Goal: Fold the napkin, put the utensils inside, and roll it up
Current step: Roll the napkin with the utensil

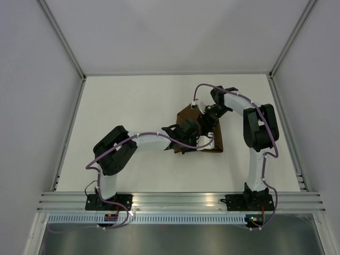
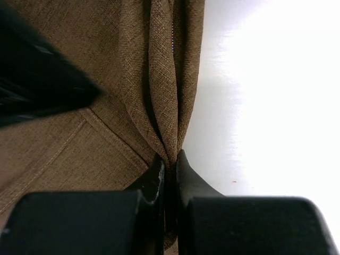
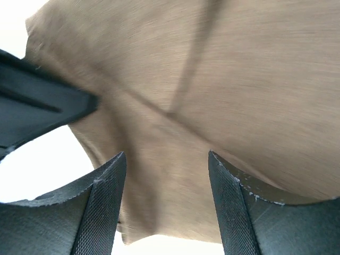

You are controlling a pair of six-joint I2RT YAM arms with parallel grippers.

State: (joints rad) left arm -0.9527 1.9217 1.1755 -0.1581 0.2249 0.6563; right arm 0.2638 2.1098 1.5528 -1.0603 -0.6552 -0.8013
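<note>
The brown napkin (image 1: 187,116) lies crumpled in the middle of the white table, largely hidden by both arms. In the left wrist view it (image 2: 133,69) fills the left half in pleated folds, and my left gripper (image 2: 170,164) is shut on a bunched fold at its edge. In the right wrist view the napkin (image 3: 212,79) spreads under my right gripper (image 3: 167,159), which is open with nothing between its fingers. In the top view my left gripper (image 1: 190,134) and right gripper (image 1: 206,121) are close together over the cloth. No utensils are visible.
The white table (image 1: 133,101) is enclosed by grey walls with a metal rail along the near edge (image 1: 175,199). The other arm's black finger (image 3: 42,101) shows at the left of the right wrist view.
</note>
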